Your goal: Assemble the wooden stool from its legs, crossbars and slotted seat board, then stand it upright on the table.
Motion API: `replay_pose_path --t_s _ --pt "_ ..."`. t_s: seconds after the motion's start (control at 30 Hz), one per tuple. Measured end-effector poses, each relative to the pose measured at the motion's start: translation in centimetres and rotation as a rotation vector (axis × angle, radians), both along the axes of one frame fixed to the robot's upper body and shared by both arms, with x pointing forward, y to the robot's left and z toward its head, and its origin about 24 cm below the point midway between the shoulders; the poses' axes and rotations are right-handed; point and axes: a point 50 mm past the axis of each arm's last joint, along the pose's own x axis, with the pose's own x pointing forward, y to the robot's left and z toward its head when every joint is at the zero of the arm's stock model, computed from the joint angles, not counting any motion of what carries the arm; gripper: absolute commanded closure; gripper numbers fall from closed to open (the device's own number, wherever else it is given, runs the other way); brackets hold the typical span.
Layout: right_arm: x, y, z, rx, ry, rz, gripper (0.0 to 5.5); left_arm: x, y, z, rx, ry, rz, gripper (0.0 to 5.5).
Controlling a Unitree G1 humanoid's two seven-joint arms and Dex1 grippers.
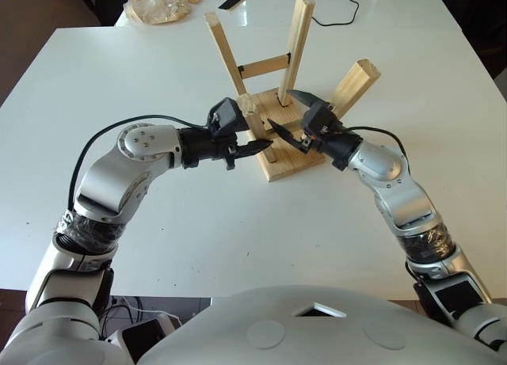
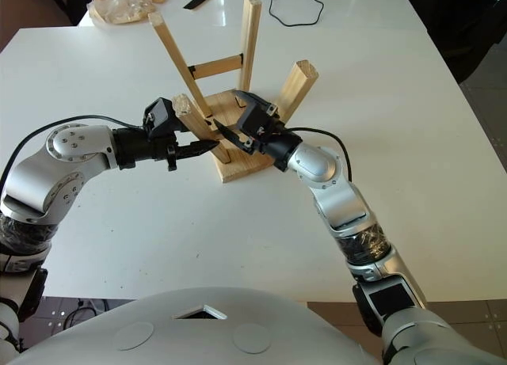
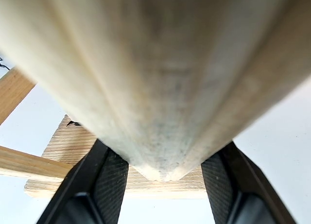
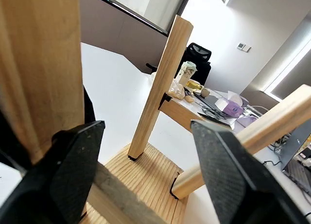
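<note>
1. Four pale, square-cut wooden legs are counted, with two short wooden crossbars and one flat, ribbed wooden seat board. The seat board is laid underside up on the white table.
2. The left gripper is clamped on the fourth leg. In the left wrist view the wood is pressed between both black pads.
3. The long axis of the fourth leg is nearly upright, with its top leaned a little to the left arm's side. The seat board is found directly under the left gripper's fingertips, and the coming move is judged to be the right gripper drawing away while the left holds the leg still.
4. The right gripper is held with its fingers well apart, closed on nothing. It is placed just beside the fourth leg, opposite the left gripper. The left arm is therefore the nearer one.
5. Beyond both grippers, the slanted leg and the tall leg are stood in the board and joined by one crossbar.
6. At the outer side of the right gripper, the leaning leg is tilted away from it. This leg is judged fully seated.
7. Under the right gripper's pads a strip of wood is seen. It is the second crossbar.
</note>
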Motion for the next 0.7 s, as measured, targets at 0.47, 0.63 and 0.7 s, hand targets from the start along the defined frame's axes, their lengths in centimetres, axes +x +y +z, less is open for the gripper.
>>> replay_pose_path --t_s 0.47,0.63,0.7 --pt "-0.2 -1.9 7.1 0.435 0.097 0.115 2.24 0.4 -0.1 0.4 0.015 -0.006 -0.034 3.45" --pt "0.0 -6.1 12.9 0.715 0.05 0.127 2.24 0.4 -0.1 0.3 0.012 -0.005 -0.033 3.45" --pt "1.6 -10.1 14.5 0.722 -0.043 -0.082 2.24 0.3 0.0 0.1 0.013 0.005 -0.03 3.45"
